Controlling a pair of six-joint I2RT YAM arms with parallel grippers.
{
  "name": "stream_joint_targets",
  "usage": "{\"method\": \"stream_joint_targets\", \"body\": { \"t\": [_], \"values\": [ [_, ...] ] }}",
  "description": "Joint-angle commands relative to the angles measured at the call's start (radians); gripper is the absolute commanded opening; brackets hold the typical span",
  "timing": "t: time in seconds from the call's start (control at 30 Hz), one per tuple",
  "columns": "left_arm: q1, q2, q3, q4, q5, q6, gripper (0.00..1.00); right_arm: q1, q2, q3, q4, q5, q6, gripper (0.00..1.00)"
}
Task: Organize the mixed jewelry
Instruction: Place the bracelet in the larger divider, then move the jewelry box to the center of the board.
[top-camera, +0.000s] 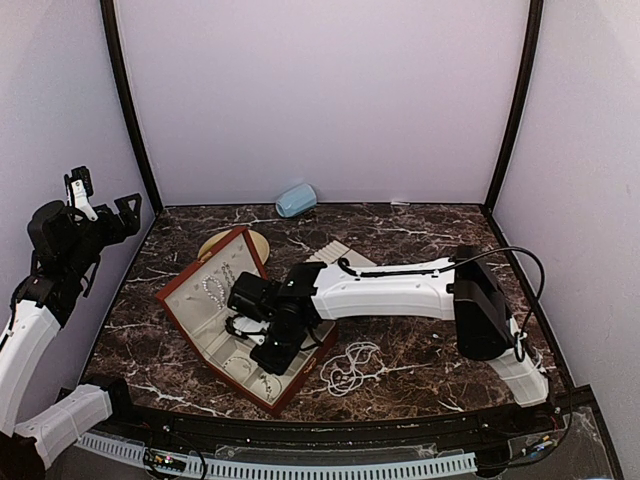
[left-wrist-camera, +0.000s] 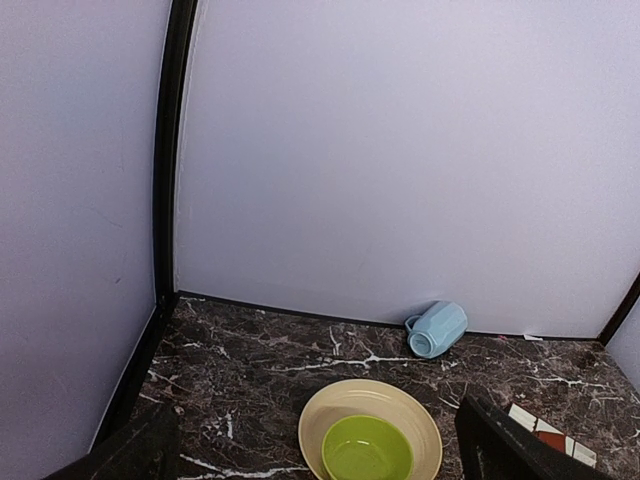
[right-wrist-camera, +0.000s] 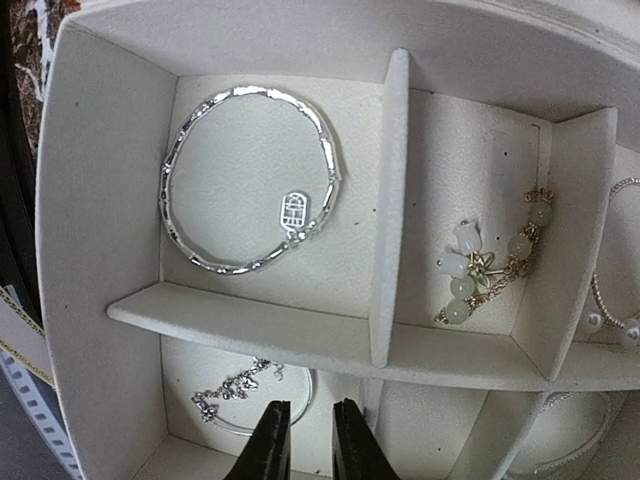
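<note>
The reddish-brown case (top-camera: 180, 292) lies open left of the table's centre, showing its cream-lined compartments. My right gripper (right-wrist-camera: 311, 442) hangs low over its near end, jaws a narrow gap apart with nothing between them. Just beneath its fingertips lies a thin bangle with a small chain (right-wrist-camera: 240, 392). A silvery bangle (right-wrist-camera: 245, 180) rests in the compartment beyond. A pale bead bracelet lies in the compartment to the right. A white bead strand (top-camera: 350, 365) is coiled on the marble beside the case. My left gripper (top-camera: 100, 205) is raised at the far left, open and empty.
A pale blue mug (left-wrist-camera: 437, 329) lies on its side against the back wall. A green bowl (left-wrist-camera: 367, 448) sits on a cream plate (left-wrist-camera: 415, 410) behind the case's lid. A pale sectioned object (top-camera: 335, 254) lies by the right arm. Lilac walls close in three sides.
</note>
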Motion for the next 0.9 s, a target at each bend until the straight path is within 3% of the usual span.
{"method": "stream_joint_targets", "body": {
  "t": [0.0, 0.37, 0.6, 0.87],
  "values": [
    [0.005, -0.003, -0.001, -0.004, 0.007, -0.002, 0.99, 0.004, -0.01, 0.023, 0.015, 0.02, -0.006, 0.17],
    [0.004, 0.001, 0.018, -0.03, 0.006, 0.007, 0.99, -0.063, -0.177, -0.093, 0.274, -0.126, -0.01, 0.23],
    [0.005, 0.045, 0.018, -0.023, -0.013, 0.053, 0.99, -0.177, -0.352, -0.29, 0.392, -0.08, -0.021, 0.34],
    [0.005, 0.087, -0.002, 0.031, -0.025, 0.101, 0.98, -0.345, -0.458, -0.456, 0.534, -0.017, 0.0, 0.38]
  ]
}}
